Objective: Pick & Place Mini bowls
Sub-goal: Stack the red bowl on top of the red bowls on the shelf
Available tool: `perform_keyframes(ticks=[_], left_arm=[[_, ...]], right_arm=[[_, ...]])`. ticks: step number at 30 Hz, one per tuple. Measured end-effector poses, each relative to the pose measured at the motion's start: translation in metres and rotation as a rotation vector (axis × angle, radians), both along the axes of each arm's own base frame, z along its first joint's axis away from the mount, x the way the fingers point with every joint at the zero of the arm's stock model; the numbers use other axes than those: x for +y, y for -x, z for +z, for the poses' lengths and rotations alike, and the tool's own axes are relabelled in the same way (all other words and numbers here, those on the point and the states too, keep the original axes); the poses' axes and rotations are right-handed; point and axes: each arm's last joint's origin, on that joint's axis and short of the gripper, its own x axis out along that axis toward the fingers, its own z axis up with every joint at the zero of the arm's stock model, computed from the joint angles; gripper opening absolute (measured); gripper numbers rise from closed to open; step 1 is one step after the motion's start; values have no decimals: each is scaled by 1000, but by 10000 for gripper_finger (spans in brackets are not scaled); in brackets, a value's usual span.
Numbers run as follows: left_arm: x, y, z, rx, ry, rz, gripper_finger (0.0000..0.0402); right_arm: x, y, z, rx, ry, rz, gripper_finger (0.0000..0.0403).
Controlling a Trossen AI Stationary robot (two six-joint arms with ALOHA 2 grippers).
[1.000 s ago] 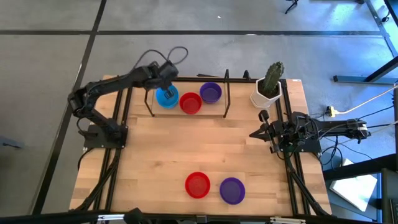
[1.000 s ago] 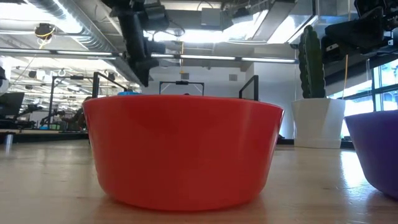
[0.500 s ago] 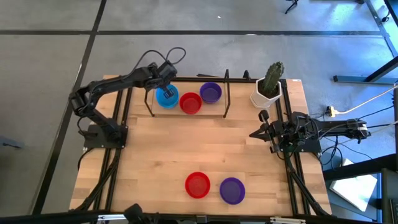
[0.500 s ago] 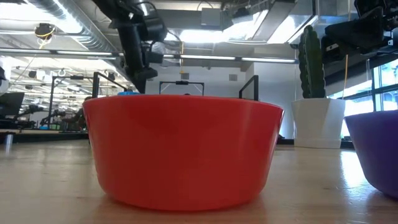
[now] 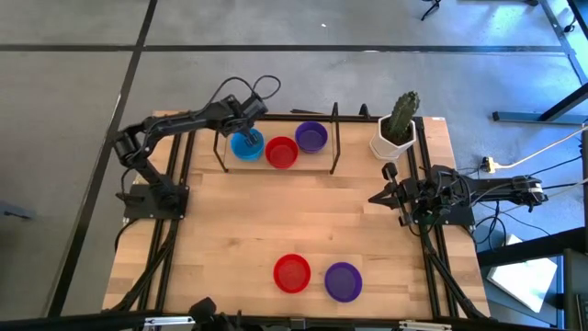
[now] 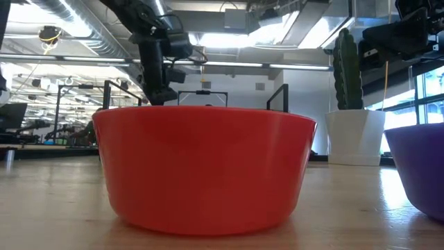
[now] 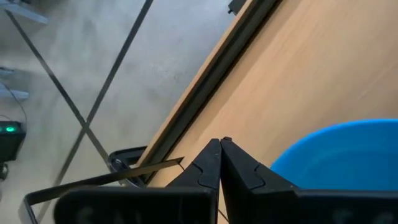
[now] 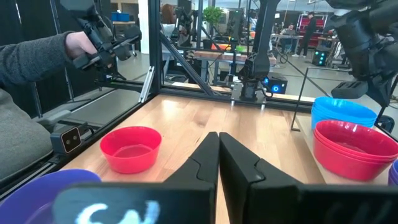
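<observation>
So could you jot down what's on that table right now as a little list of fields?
far row: blue bowls, red bowls, purple bowls, each a stack, side by side
near edge: single red bowl beside single purple bowl
left gripper: over the blue stack, fingers shut, holding nothing
right gripper: waiting at the table's right side, fingers shut
other: potted cactus at the far right corner

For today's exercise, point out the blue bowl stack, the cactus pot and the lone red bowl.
blue bowl stack (image 5: pixel 245 145), high view, inside of top bowl
cactus pot (image 5: pixel 388 145), high view, white rim
lone red bowl (image 5: pixel 292 273), high view, inner floor
</observation>
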Motion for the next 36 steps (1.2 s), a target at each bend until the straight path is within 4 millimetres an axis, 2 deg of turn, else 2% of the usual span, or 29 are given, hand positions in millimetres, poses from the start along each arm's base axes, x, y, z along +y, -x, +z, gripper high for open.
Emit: perform_keyframes(ticks=[4, 8, 13, 15, 17, 19, 22, 27, 32, 36], left_arm=[[-1, 0, 8, -35, -32, -12, 2], [-18, 3, 36, -128, -87, -80, 1], [-69, 24, 93, -389, -85, -321, 2], [-94, 43, 111, -532, -115, -434, 1], [-117, 66, 120, -702, -155, -567, 1], [-138, 93, 117, -842, -184, -756, 2], [-158, 124, 94, -1001, -213, -985, 2], [-170, 160, 51, -1066, -275, -1028, 2], [-178, 168, 34, -1243, -304, -1275, 1], [-176, 162, 18, -1292, -287, -1259, 2]], right_arm=[[0, 0, 0, 0, 0, 0, 14], [0, 0, 0, 1, 0, 0, 14], [0, 0, 0, 1, 0, 1, 14], [0, 0, 0, 4, 0, 1, 14], [0, 0, -1, 8, 0, 1, 14], [0, 0, -1, 8, 0, 0, 14], [0, 0, -1, 6, 3, 0, 14], [0, 0, 0, -2, 5, 0, 14], [0, 0, 1, -11, 10, -16, 14], [-1, 0, 1, -8, 7, -35, 14]])
